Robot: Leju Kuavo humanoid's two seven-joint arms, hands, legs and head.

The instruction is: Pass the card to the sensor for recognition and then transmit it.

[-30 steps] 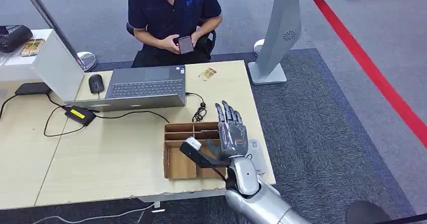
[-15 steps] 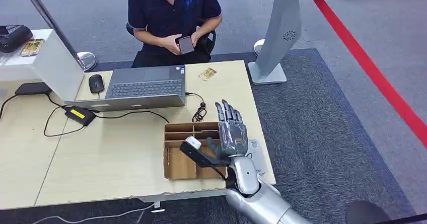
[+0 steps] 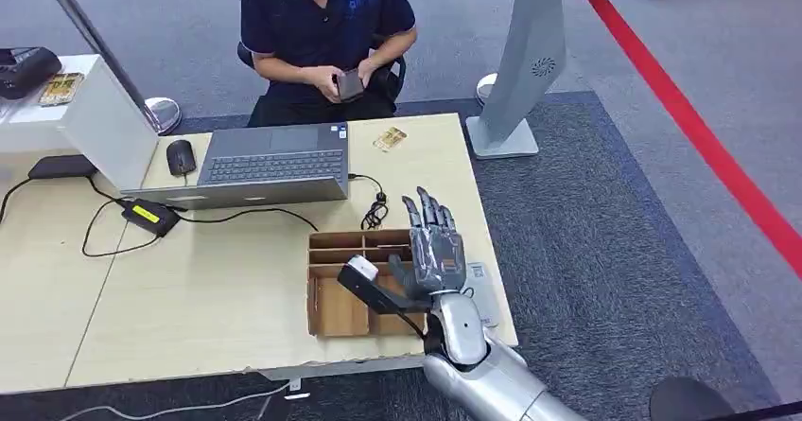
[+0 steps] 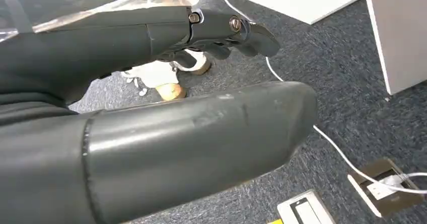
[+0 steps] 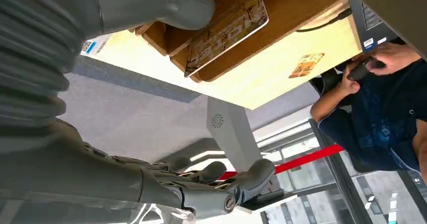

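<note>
Nothing on the desk has shifted, only the seated person's phone dips a little, while the right hand, fingers spread and empty, hovers over the cardboard tray at the desk's front edge, where a clumsy reach could wedge the card against its divider.

Patterned card stands tilted in the cardboard organizer — unheld.

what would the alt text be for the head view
The robot's right hand, fingers spread and holding nothing, hovers over a cardboard organizer on a wooden desk. Beyond it are an open laptop and a card, with a seated person looking at a phone.
</note>
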